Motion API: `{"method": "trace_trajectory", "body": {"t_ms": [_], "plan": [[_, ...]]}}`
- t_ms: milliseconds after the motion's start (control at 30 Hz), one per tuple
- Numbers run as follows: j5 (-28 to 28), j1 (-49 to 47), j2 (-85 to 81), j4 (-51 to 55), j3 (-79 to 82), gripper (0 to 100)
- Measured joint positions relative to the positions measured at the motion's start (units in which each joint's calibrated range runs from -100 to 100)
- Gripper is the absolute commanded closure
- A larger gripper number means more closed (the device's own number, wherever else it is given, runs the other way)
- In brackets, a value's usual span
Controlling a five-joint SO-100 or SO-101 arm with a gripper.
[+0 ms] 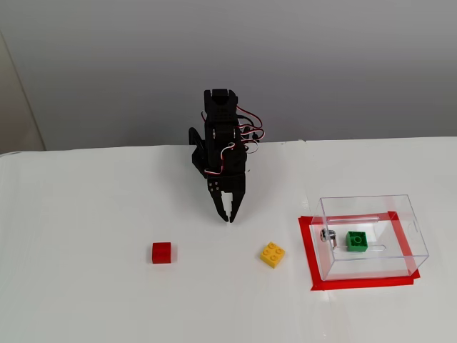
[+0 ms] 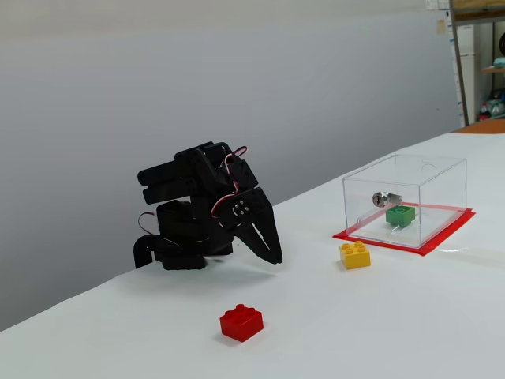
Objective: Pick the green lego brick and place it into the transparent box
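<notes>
Green brick sits in the clear box, arm folded well away from it.

The green lego brick lies on the floor of the transparent box, just beside the small metal fitting, and in a fixed view from the side it shows through the clear wall. The box stands on a red taped patch on the white counter. Well off to the left of the box in a fixed view from the front, the gripper points down at the counter, jaws closed together with nothing between them, tips low over the surface. A yellow brick lies between gripper and box, nearer the camera; a red brick lies on the gripper's other side.
</notes>
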Motion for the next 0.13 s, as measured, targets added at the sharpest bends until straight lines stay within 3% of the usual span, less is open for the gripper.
{"method": "trace_trajectory", "body": {"t_ms": [133], "plan": [[0.0,0.0,0.0,0.0,0.0,98]]}}
